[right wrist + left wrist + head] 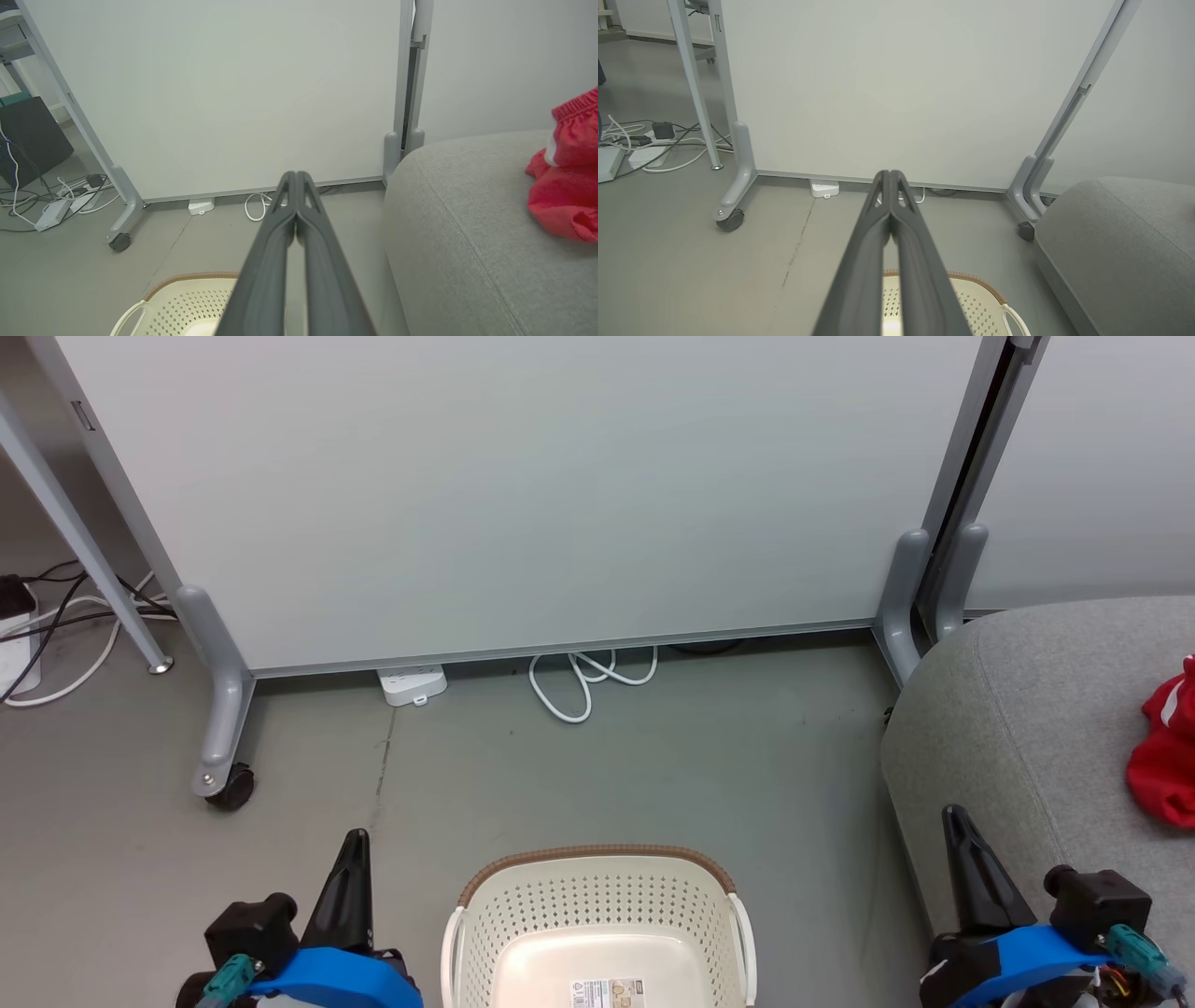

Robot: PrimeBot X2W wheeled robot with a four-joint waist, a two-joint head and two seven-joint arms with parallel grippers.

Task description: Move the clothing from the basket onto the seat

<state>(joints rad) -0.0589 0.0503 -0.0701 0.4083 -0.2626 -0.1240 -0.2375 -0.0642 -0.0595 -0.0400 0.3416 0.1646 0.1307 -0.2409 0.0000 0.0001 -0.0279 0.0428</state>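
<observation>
Basket mouth: the basket [597, 855] stands open upward, its inside bare down to the bottom.
Ahead: open floor [653, 775] runs from basket to panel.
Back wall: the upright white panel [523, 495] closes the far side; its wheeled foot [219, 728] juts forward at left.
Low clutter: a power strip [412, 685] and looped cable [579, 683] lie at the panel's base.
Right: the seat [1027, 709] bulks beside the basket, with a strip of floor between them; red clothing [1167, 756] lies far right on its top.

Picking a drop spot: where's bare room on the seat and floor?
Seat: bare from its rounded corner by the partition foot across to the red clothing, which crowds its right side. Floor: bare between the basket rim and the white cable coil. Crowded: the cable tangle at far left by the slanted leg.
</observation>
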